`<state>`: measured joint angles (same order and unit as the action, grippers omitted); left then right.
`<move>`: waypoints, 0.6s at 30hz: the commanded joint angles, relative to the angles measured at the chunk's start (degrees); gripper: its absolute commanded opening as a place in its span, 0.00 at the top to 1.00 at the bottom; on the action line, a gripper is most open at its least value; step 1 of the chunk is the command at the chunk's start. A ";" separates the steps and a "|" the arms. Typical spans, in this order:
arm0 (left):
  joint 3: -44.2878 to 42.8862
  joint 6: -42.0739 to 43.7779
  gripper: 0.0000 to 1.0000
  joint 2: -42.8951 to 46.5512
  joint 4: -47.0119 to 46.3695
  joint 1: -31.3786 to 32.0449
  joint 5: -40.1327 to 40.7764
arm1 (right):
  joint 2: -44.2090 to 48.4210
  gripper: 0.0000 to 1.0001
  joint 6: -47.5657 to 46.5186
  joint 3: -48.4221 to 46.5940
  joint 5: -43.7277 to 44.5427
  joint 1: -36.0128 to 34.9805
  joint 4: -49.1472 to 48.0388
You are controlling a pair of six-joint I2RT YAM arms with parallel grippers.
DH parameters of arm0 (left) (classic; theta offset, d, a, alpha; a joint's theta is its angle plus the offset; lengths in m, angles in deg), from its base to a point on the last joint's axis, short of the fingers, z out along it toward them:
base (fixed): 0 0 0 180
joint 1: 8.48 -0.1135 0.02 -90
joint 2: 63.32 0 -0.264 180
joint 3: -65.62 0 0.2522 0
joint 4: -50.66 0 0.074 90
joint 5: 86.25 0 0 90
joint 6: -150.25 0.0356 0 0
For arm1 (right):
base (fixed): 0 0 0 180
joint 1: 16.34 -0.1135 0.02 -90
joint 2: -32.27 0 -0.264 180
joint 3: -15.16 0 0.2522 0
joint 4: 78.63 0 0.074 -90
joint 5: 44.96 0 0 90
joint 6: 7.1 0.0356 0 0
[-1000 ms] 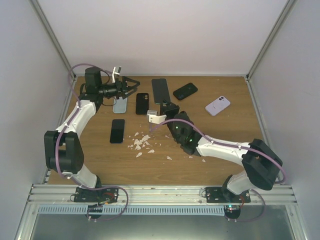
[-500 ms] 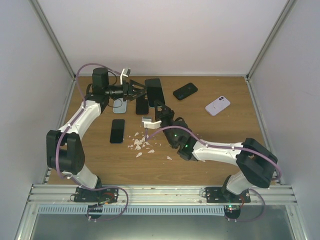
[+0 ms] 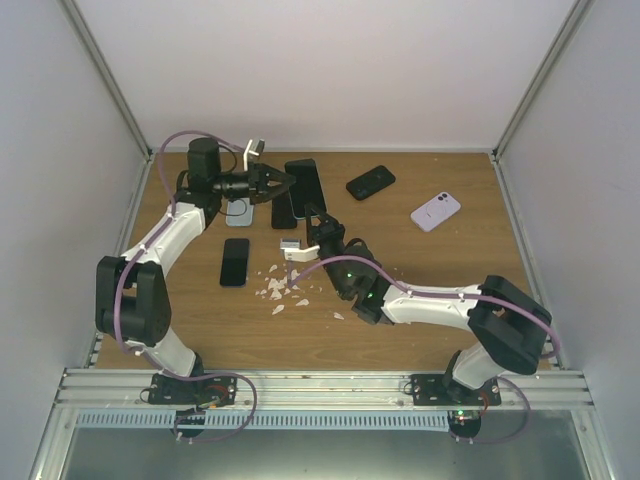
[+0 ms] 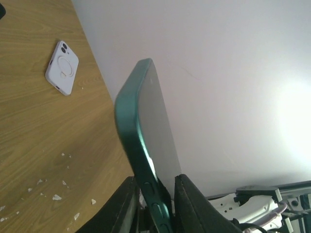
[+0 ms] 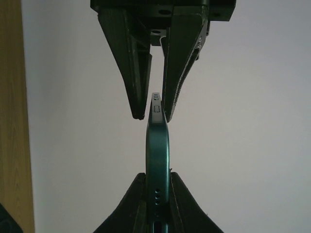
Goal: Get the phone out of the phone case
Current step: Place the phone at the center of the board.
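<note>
Pinching phone (image 3: 303, 185) (in case (image 4: 127, 116)), R gripper (image 5: 158, 178), L gripper (image 4: 155, 179) straddling it

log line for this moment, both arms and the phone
phase: two-arm hold | green cased phone: held in the air | right gripper: shut on one end | left gripper: jaws around other end, grip unclear

The cased phone (image 4: 146, 141) is running off the left wrist view at 6 o'clock; overhead, at 11 o'clock, the left arm (image 3: 180, 225) is partly covering a pale phone (image 3: 238, 211).
</note>
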<state>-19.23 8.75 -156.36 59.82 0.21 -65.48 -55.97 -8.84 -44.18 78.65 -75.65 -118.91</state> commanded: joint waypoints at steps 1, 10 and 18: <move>2.06 -2.72 0.80 -0.40 -5.30 0.35 -1.29 | -0.68 0.99 -1.13 0.11 0.24 -0.83 -9.97; 6.27 -6.91 0.99 0.80 -10.20 0.25 -1.31 | -1.09 0.94 -1.44 0.49 0.48 -0.92 -10.32; 8.09 -6.01 1.00 2.34 -9.83 -1.42 -0.88 | 0.22 0.49 -1.11 2.49 0.00 -0.90 -9.11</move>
<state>-12.76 0.77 -156.20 52.39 -0.23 -65.86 -57.48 -9.87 -42.50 79.21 -76.18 -119.19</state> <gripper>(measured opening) 0.093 0.400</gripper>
